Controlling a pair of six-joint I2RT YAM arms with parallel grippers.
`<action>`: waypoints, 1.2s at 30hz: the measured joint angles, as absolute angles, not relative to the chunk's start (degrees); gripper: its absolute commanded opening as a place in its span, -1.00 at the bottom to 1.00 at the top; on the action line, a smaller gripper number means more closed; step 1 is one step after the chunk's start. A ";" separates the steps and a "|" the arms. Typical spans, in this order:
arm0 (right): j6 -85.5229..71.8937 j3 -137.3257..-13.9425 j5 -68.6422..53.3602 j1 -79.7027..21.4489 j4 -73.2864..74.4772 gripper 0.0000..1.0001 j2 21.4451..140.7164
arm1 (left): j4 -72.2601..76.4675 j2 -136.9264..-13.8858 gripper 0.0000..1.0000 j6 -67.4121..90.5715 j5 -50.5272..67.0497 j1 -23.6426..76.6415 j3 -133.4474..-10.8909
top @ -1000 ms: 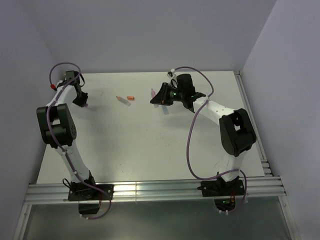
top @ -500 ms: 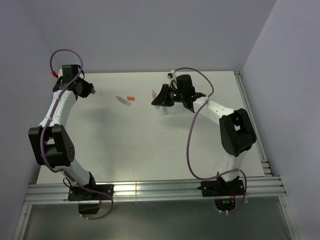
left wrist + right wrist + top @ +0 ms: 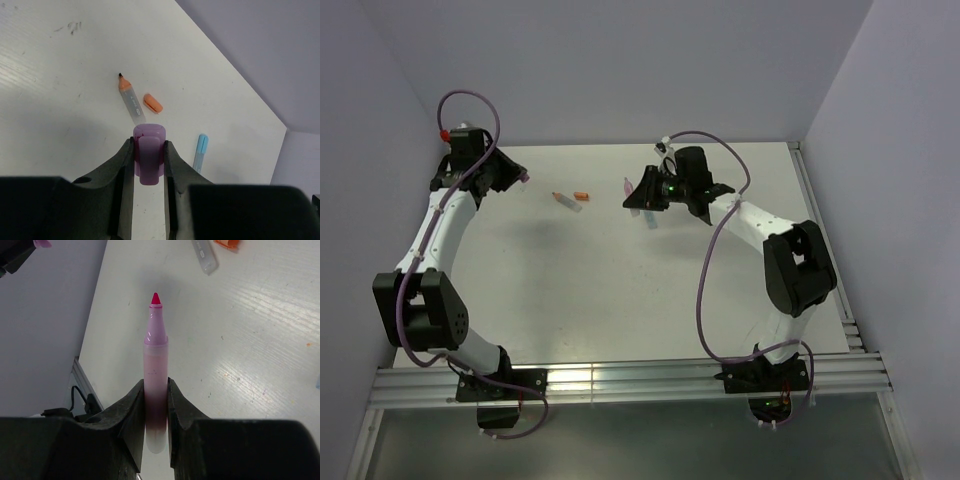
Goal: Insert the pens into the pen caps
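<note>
Top view: my left gripper (image 3: 516,176) is at the upper left of the frame, over the table's (image 3: 620,290) far left corner, closed narrow on the pink cap (image 3: 525,178), which sticks out to the right. My right gripper (image 3: 634,194) is upper centre, clamped on the pink pen (image 3: 625,186), tip pointing up. Btwn the two grippers, on the table, lie the orange pen (image 3: 563,200) and, just right of it, the orange cap (image 3: 582,195), apart from each other. The blue pen (image 3: 650,217) lies just below my right gripper. Left wrist view: fingers pinch the pink cap at lower centre, its rounded end poking out past the tips. Above it are the orange pen and orange cap, side by side, not touching; blue pen to the right. Can't tell if the blue one is capped. Right wrist view: fingers shut tight on the pink pen's lower barrel, uncapped red tip up at centre frame. Orange pen and cap show at the top edge, and the pink cap in my left gripper at the top left corner.
</note>
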State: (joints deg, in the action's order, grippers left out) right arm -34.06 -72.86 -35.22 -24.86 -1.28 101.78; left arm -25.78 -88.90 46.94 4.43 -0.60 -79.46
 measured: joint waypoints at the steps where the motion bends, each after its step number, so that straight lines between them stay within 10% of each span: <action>1: -33.91 -72.86 -35.31 -24.86 -1.28 -1.00 101.65 | -25.39 -88.55 -0.99 46.46 4.80 -0.19 -79.11; 36: -28.12 -81.56 -36.73 -35.79 3.05 -1.00 101.91 | -13.54 -80.34 -0.99 43.83 16.47 2.59 -69.08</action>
State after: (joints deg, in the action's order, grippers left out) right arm -28.12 -81.56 -36.73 -35.79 3.05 101.91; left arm -13.54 -80.34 43.83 16.47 2.59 -69.08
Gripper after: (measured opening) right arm 0.262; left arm 0.266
